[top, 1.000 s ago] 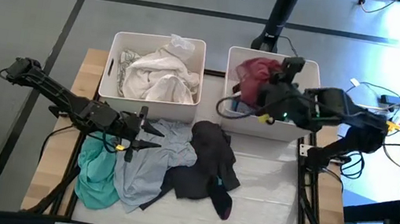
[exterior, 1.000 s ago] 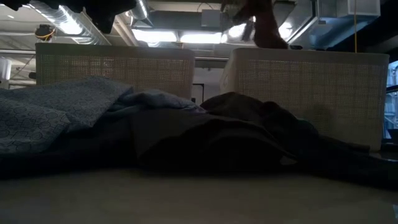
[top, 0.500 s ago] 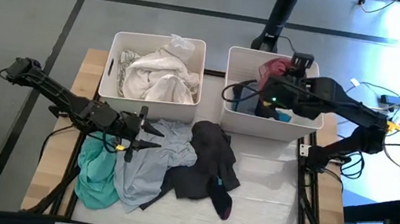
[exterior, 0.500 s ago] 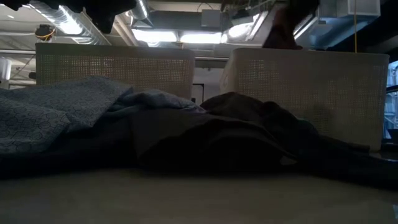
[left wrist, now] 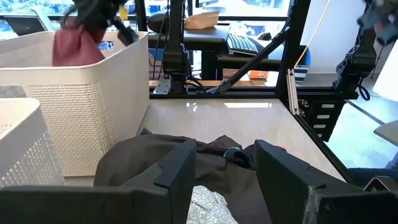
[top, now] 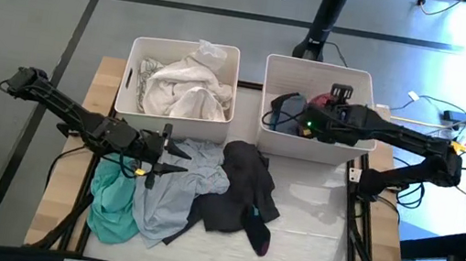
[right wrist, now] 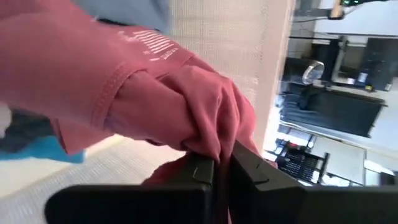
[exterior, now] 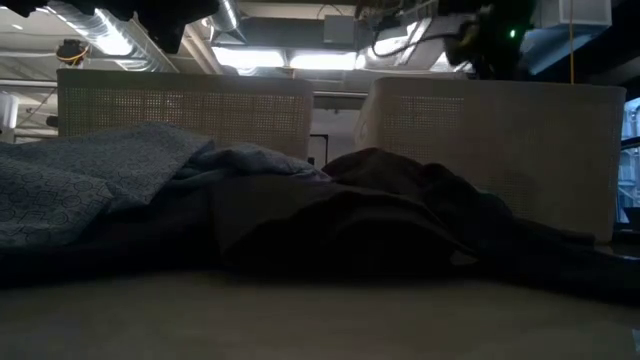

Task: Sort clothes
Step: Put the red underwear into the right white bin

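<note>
A dark red garment (right wrist: 155, 93) hangs bunched in the white right bin (top: 366, 76), with my right gripper (top: 315, 108) shut on it. Pale grey-blue and bright blue clothes (top: 287, 111) lie beside it in that bin. The left bin (top: 130, 78) holds white clothes (top: 179, 85). In front of the bins a pale grey-blue garment (top: 173, 191), a teal one (top: 110, 209) and a black one (top: 242, 192) lie heaped on the table. My left gripper (top: 178, 159) hovers open over the grey-blue garment, holding nothing. My right gripper pinches a gathered fold of the dark red garment (right wrist: 211, 140) between its two fingers (right wrist: 202, 169); several layers are bunched there. The fingers slant down into the right bin from the table's right side. The cloth hangs slack from the fingers, inside the bin.
The two bins stand side by side along the table's far edge. Bare tabletop (top: 310, 235) lies to the right of the black garment. Dark frame posts and desks stand beyond the table's right side.
My right gripper has sunk into the right bin and tipped further downward, staying shut on the dark red garment. The garment, which hung above the bin's rim, has gone down inside the bin.
</note>
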`<state>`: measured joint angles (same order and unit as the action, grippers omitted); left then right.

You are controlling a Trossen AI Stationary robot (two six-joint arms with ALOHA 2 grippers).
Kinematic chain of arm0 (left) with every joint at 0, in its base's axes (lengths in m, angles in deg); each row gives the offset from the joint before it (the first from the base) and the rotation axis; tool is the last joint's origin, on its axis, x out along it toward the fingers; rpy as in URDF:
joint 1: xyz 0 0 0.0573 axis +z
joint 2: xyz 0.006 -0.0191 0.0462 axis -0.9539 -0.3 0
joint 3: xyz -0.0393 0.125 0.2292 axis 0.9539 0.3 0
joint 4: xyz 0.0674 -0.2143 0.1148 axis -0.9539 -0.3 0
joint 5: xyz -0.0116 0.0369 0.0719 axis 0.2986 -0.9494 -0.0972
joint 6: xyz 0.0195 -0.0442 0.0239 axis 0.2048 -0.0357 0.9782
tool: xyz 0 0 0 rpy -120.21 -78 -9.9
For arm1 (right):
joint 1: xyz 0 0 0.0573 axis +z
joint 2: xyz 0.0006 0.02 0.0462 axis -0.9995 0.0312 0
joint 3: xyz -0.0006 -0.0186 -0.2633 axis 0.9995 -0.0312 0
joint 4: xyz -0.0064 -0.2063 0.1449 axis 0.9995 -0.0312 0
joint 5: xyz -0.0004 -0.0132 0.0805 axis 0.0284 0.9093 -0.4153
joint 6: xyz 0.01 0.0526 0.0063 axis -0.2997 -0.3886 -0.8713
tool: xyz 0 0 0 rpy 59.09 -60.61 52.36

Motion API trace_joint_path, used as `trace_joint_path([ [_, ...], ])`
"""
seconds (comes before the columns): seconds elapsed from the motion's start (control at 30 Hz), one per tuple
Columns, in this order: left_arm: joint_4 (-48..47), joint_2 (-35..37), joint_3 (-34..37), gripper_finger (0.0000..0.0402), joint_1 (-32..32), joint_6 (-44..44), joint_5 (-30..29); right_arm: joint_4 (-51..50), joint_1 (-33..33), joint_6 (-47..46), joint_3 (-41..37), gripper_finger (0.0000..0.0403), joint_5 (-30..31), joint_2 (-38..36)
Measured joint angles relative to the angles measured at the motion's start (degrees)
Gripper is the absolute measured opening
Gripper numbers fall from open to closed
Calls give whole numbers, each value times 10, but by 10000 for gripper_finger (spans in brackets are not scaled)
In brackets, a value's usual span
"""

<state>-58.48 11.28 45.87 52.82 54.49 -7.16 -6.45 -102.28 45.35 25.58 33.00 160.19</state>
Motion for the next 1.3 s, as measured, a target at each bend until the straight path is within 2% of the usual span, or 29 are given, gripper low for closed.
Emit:
trace_joint_path([
  [0.23, 0, 0, 0, 153, 0, 0, -6, 97, 1, 33, -85, 21, -62, 1],
  [0.6, 0, 0, 0, 153, 0, 0, -9, 128, 1, 44, -99, 25, -58, 1],
  [0.7, 0, 0, 0, 153, 0, 0, -9, 129, 1, 44, -99, 50, -58, 1],
  [0.8, 0, 0, 0, 153, 0, 0, -9, 127, 1, 58, -96, 92, -59, 1],
  [0.93, 0, 0, 0, 153, 0, 0, -9, 112, 2, 76, -59, 149, -68, 1],
  [1.07, 0, 0, 0, 153, 0, 0, -9, 79, 2, 77, 13, 192, -89, 1],
  [1.3, 0, 0, 0, 153, 0, 0, -9, 88, 19, 49, 131, 221, -215, 1],
])
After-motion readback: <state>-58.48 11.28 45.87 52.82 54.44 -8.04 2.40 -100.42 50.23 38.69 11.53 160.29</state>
